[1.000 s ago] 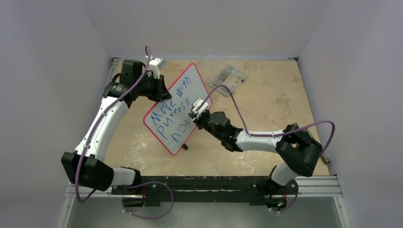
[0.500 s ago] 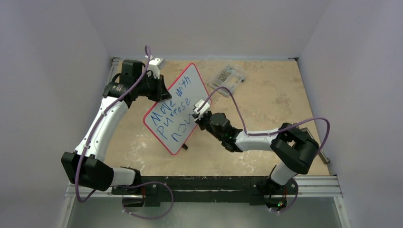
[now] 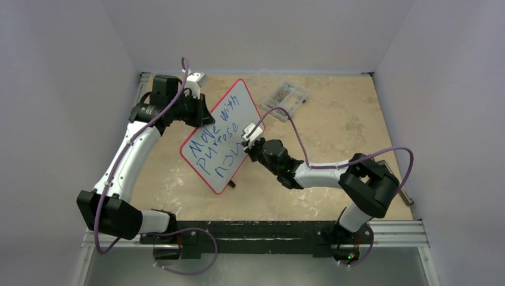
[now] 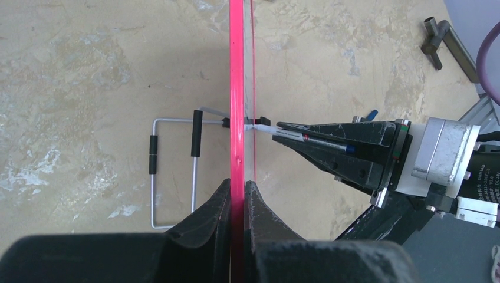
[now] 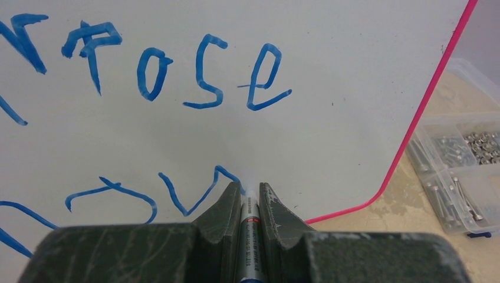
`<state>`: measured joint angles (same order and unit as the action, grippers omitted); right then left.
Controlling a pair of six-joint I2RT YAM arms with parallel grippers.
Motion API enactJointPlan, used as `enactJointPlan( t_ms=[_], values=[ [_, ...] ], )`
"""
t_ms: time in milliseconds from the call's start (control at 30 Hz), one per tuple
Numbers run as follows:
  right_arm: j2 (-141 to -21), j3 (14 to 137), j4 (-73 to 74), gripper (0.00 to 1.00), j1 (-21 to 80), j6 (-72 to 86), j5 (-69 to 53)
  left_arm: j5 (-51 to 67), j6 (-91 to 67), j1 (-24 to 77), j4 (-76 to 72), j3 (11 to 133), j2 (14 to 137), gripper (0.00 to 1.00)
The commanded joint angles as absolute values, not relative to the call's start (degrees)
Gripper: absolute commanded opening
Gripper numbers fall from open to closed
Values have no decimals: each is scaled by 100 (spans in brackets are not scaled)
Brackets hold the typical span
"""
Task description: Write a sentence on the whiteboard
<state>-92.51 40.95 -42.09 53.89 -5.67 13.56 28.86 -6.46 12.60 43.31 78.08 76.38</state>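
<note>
The whiteboard stands tilted on edge near the table's middle, its red rim pinched by my left gripper, which is shut on it. Blue letters of the sentence fill three lines; the right wrist view shows "rose" and a last zigzag stroke. My right gripper is shut on a grey marker, whose tip touches the board at the end of that stroke. The same marker shows in the left wrist view, meeting the board's face.
A clear plastic box of screws lies behind the board at the back right, also near the board's corner. A wire stand with black sleeves lies on the table behind the board. A dark metal handle sits at the right edge.
The right gripper has shifted slightly down along the board's bottom line with the marker. The left arm and the board have stayed put.
</note>
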Motion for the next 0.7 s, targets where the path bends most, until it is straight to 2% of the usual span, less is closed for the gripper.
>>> enactJointPlan(
  t_ms=[0,433,667],
  values=[
    [-9264,4595,-4416,0,5336,-624,1168,3104,-519,1320,4275,7866,7604,0],
    [-9207,4869,-4317,0,5282,-738,1104,3103,-519,1323,4285,7857,7640,0],
    [-8774,4696,-4098,0,5280,-676,1124,3094,-513,1319,4286,7866,7627,0]
  ],
)
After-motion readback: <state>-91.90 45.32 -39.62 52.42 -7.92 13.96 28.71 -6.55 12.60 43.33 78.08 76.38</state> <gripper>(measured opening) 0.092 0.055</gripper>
